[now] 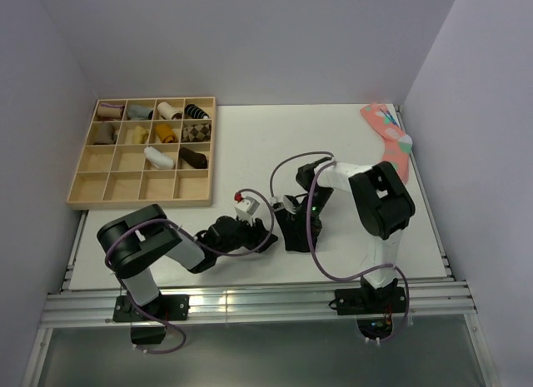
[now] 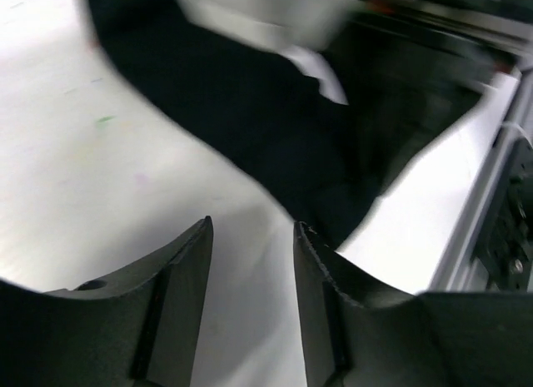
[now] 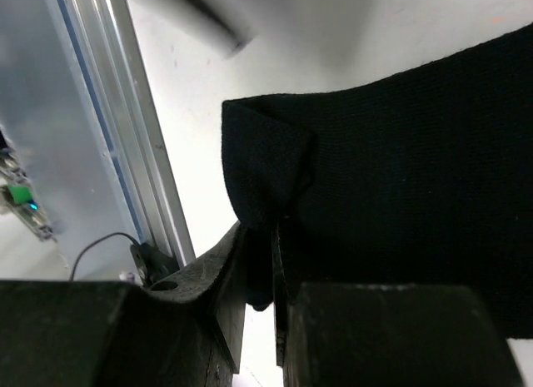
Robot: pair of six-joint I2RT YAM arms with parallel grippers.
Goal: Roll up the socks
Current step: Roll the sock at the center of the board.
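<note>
A black sock [image 3: 400, 179] lies on the white table near its front edge. My right gripper [image 3: 260, 229] is shut on a folded corner of it, and the pinched fabric bulges out above the jaws. In the top view the right gripper [image 1: 291, 235] points down at the sock [image 1: 268, 240]. My left gripper [image 2: 251, 225] is open and empty, just short of the sock [image 2: 266, 121], with bare table between its fingers. In the top view the left gripper [image 1: 248, 230] lies low, just left of the right one.
A wooden compartment tray [image 1: 83, 166] with several rolled socks stands at the back left. A coral-pink spotted sock [image 1: 387, 133] lies at the back right. The aluminium rail [image 1: 250, 304] runs along the near table edge, close to both grippers [image 3: 125, 129].
</note>
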